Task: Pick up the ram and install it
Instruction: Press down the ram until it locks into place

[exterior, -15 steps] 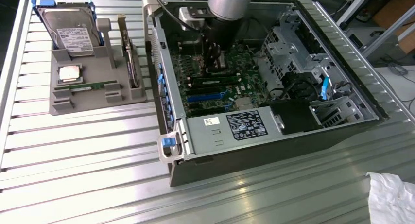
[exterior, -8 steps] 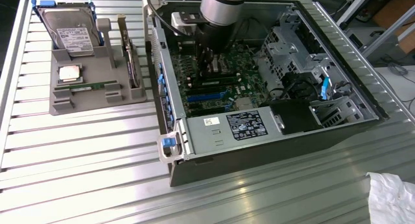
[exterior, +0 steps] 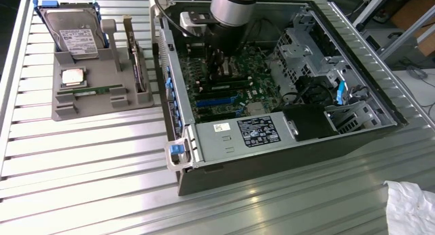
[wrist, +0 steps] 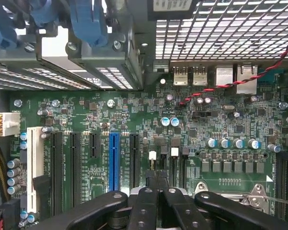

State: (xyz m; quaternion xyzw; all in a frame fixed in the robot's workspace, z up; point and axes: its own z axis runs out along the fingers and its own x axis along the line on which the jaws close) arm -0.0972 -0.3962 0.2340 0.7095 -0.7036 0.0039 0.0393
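Open computer case (exterior: 272,158), on the slatted table (exterior: 81,184): arm reaches down inside, gripper (wrist: 156,179) closed over the motherboard (wrist: 134,120), holding nothing visible. Grey parts holder (exterior: 88,100), toward the table's far corner: hard drive (exterior: 75,33); 1 ram (exterior: 87,92) lying along its near edge.

Robotics lab bench, slatted aluminium table (exterior: 88,158), opened computer case (exterior: 272,158), grey parts fixture (exterior: 95,105)

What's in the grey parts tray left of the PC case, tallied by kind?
In the grey tray:
hard drive: 1
processor chip: 1
RAM stick, lying flat: 1
circuit card, standing on edge: 1
Total: 4
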